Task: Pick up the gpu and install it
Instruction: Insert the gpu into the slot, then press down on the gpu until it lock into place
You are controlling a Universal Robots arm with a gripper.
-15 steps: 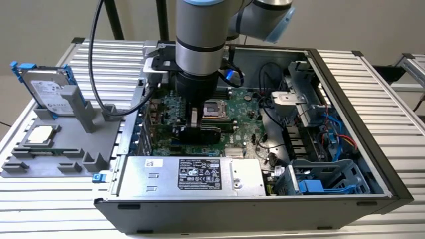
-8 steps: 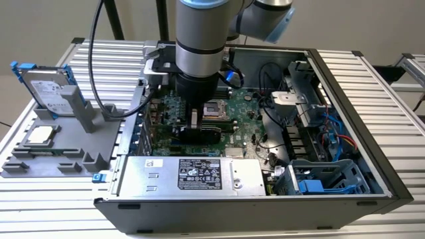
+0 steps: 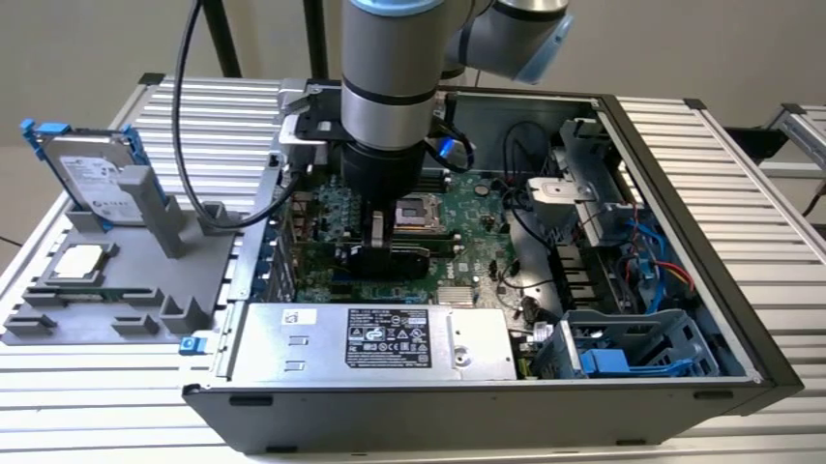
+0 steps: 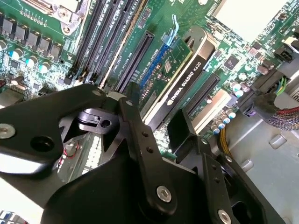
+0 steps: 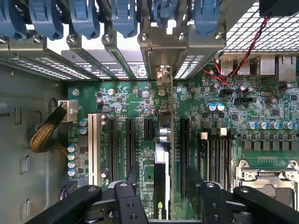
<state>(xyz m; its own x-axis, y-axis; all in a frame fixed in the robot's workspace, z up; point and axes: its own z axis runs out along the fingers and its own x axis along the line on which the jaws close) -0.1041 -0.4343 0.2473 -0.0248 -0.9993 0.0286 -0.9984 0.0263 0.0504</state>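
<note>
The gpu point(image 4: 187, 79) is a thin card with a green board on one face and a black cooler on the other. It stands on edge in a long slot of the green motherboard point(image 5: 121, 98), inside the open computer case point(image 3: 671, 174). In the first wrist view the gpu point(image 5: 161, 186) appears edge-on, running toward the case's rear brackets. My gripper point(image 5: 162, 170) straddles it, open, with a finger point(image 5: 133, 173) on each side and a gap to the card. In the exterior view the gripper point(image 3: 383, 242) hangs straight down over the gpu point(image 3: 402, 259).
A grey fixture point(image 3: 116, 290) at the exterior view's left holds a silver hard drive point(image 3: 88, 174) with blue tabs and a square processor chip point(image 3: 80, 261). The power supply point(image 3: 374, 338) sits in the case near the front; a drive cage point(image 3: 620, 353) and cables point(image 3: 645, 266) lie to the right.
</note>
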